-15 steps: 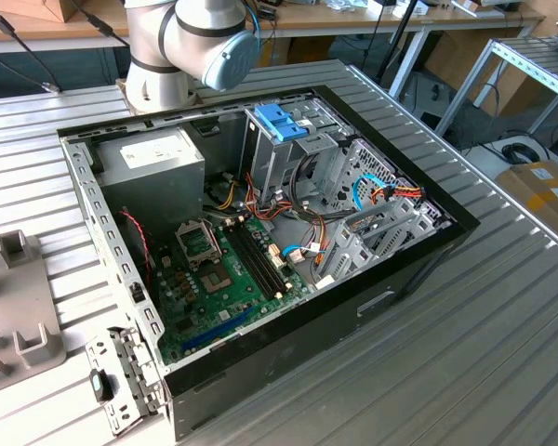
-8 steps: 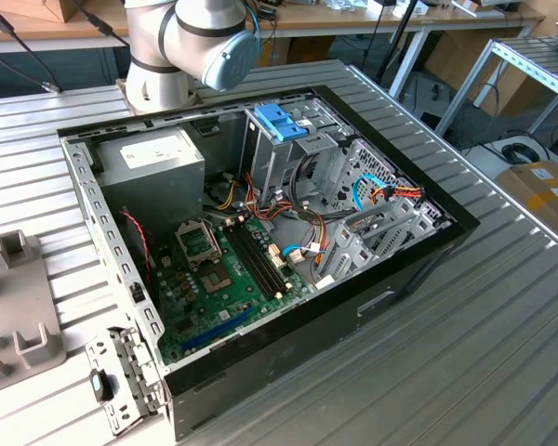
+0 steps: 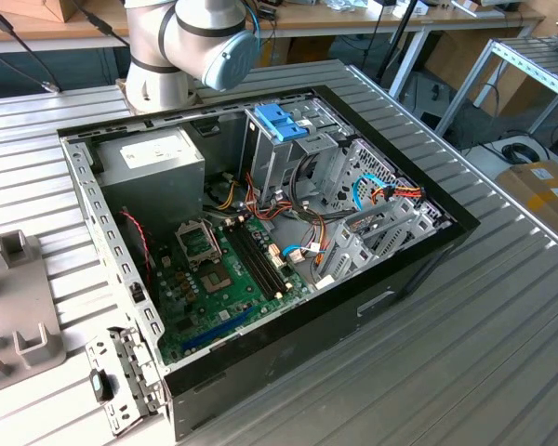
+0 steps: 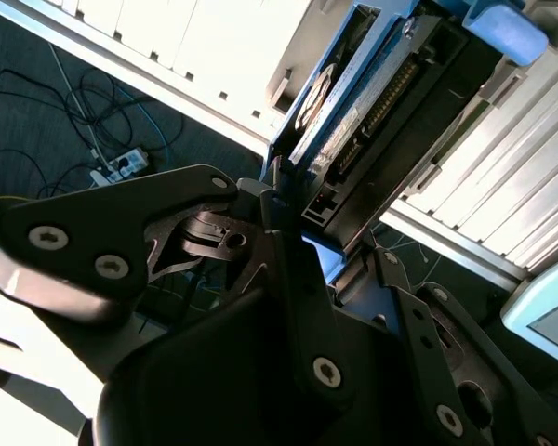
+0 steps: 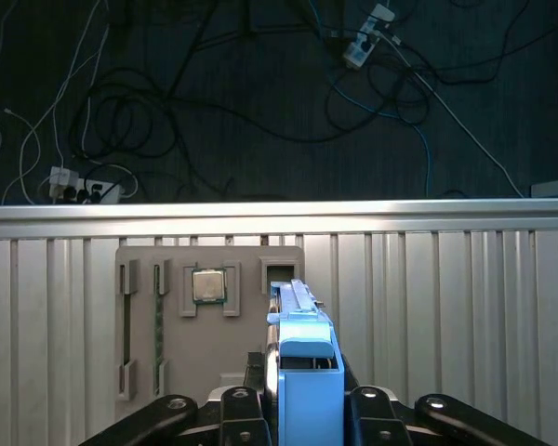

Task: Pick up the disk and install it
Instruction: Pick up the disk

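Over the slatted table [image 5: 465, 307], the gripper [image 5: 302, 407] has its jaws clamped tight on the disk [image 5: 302, 339], with a grey tray [image 5: 232, 348] holding a chip [image 5: 207, 285] behind it.

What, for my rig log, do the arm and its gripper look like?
The arm has rounded silver-grey joint housings with a light-blue end cap. The gripper is matte black, built from flat linkage plates joined by round-headed screws.

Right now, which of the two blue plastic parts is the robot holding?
The light-blue rail framing the disk, clamped in the end effector; the deeper-blue latch sits on the computer's metal cage.
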Action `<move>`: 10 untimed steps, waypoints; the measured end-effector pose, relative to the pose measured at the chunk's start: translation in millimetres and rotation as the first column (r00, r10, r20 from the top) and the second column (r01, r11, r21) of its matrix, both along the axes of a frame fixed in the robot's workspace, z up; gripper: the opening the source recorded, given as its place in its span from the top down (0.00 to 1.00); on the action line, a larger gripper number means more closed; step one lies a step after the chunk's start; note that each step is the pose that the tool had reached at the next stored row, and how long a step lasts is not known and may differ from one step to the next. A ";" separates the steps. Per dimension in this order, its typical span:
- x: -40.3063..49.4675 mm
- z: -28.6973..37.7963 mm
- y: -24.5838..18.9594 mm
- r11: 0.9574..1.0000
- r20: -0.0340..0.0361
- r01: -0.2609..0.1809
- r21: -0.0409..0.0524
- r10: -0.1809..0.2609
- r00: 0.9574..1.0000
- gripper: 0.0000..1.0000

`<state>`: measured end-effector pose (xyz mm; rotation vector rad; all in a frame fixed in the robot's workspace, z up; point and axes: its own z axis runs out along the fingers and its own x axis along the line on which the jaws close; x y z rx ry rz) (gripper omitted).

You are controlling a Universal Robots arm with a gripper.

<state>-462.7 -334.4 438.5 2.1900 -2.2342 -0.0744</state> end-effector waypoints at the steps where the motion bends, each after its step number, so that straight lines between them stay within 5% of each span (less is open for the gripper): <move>1: 0.0 0.3 0.0 1.000 0.000 0.000 0.000 0.000 1.000 0.63; 10: 0.0 3.5 0.0 1.000 0.000 0.000 0.000 0.000 1.000 0.63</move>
